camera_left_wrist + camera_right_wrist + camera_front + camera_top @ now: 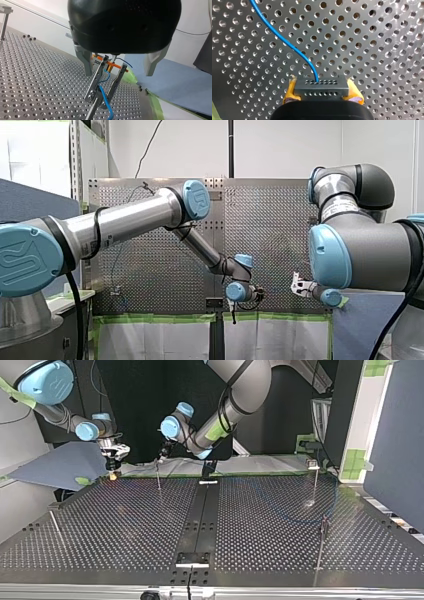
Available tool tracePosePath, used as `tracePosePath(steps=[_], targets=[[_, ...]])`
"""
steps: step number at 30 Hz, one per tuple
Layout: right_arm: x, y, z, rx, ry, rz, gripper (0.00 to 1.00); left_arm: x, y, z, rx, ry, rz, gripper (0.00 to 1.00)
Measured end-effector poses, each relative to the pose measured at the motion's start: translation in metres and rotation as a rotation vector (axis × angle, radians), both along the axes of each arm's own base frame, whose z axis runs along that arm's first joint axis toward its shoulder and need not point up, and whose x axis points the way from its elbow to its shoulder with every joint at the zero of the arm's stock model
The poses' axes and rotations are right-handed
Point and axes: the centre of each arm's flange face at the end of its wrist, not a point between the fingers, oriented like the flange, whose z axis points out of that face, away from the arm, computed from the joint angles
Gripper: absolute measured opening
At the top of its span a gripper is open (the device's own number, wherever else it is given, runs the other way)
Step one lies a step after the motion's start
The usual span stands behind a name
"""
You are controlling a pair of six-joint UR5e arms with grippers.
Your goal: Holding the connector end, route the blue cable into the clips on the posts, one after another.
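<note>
Gripping the connector (321,87) between yellow pads (290,93), my right hand (322,92) is clenched; the cable (287,43) curves from it across the table (382,50). Thin, light, floppy, I judge: steer by the rigid connector. My left hand (118,72), released, straddles the clip (105,82).

Left wrist view's edge cuts off the blue cable (105,100) and post (93,110).

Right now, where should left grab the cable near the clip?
Likely the cable stretch leaving the clip on the side away from the connector. Come from above, left gripper open across it: the run is thin, and the clip's bars flank the rest.
</note>
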Motion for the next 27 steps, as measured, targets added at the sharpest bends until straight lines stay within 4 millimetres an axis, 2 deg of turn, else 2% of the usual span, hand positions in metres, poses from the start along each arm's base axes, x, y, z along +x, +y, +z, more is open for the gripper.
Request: tracePosePath(steps=[14, 21, 27], targets=[[-0.001, 0.000, -0.001, 0.000, -0.003, -0.002, 0.00, 0.001, -0.003, 0.002, -0.048, 0.001, 0.007, 1.00], [-0.002, 0.000, -0.001, 0.002, -0.003, -0.002, 0.00, -0.005, -0.002, 0.001, -0.016, 0.006, 0.008, 1.00], [-0.002, 0.000, -0.002, 0.004, -0.003, -0.003, 0.00, -0.011, 0.001, 0.020, 0.002, -0.034, 0.024, 1.00]])
